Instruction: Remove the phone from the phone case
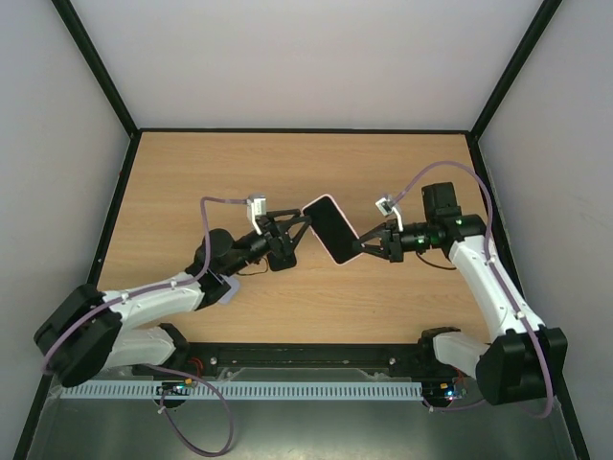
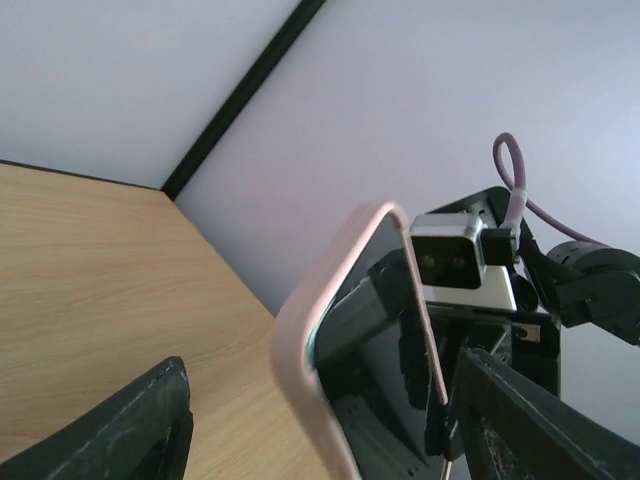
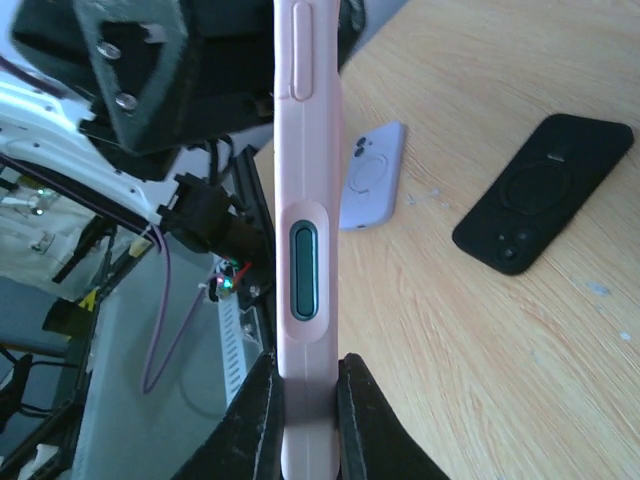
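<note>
A phone in a pink case (image 1: 332, 228) is held off the table between both arms, dark screen up in the top view. My right gripper (image 1: 362, 245) is shut on the case's near end; in the right wrist view its jaws (image 3: 306, 365) pinch the pink side edge (image 3: 305, 200) below the teal button. My left gripper (image 1: 299, 230) is open, its fingers spread either side of the phone's far end without visibly touching it. In the left wrist view the pink rim (image 2: 305, 370) stands between the two wide-apart fingers (image 2: 150, 425), with a teal sliver showing at the corner.
A black phone case (image 1: 283, 259) lies on the wooden table under the left gripper, also in the right wrist view (image 3: 545, 190). A lavender case (image 1: 222, 286) lies by the left arm, also in the right wrist view (image 3: 373, 175). Walls enclose the table.
</note>
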Available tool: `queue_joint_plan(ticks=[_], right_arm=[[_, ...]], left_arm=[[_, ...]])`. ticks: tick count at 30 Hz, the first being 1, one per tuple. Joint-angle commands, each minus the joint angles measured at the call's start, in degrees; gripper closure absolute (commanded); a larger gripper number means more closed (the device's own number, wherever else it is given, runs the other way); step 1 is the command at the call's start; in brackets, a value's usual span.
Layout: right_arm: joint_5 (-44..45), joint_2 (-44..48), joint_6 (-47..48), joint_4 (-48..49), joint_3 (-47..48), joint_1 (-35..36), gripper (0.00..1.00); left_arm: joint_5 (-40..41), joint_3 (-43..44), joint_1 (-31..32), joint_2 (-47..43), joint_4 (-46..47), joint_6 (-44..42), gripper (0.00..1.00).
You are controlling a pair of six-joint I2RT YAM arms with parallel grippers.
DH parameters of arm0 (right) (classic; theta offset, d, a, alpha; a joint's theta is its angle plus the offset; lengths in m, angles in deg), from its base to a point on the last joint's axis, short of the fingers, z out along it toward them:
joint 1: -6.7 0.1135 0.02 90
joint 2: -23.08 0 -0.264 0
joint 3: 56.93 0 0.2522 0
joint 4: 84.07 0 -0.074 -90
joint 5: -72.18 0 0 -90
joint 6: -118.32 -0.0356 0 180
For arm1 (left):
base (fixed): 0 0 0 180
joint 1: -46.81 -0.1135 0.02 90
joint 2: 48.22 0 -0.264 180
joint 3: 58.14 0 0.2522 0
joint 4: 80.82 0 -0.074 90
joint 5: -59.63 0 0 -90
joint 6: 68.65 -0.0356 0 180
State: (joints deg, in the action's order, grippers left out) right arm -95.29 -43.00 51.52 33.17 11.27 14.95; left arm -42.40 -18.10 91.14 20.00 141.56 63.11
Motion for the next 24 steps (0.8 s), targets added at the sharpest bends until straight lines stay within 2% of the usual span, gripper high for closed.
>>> queue_joint_plan(ticks=[1,4,12,24], right_arm=[[-9.1,5.7,-14.9,15.9,-3.5,-0.2,0.98],[-9.6,8.1,-24.5,26.1,-7.0,-0.2,0.98],[-10.7,7.9,-24.6,26.4,-8.3,-0.2,0.98],[-10.2,8.1,-24.0,26.9,-9.8,-0.2,0.98]], left_arm=[[-5.7,2.5,0.7,4.3,12.5,2.7,0.33],[-7.2,3.6,1.2,7.2,15.4,3.5,0.41],[-10.2,6.1,1.5,12.5,23.2,6.2,0.6],[-13.1,9.1,1.7,14.0,23.6,6.1,0.86]])
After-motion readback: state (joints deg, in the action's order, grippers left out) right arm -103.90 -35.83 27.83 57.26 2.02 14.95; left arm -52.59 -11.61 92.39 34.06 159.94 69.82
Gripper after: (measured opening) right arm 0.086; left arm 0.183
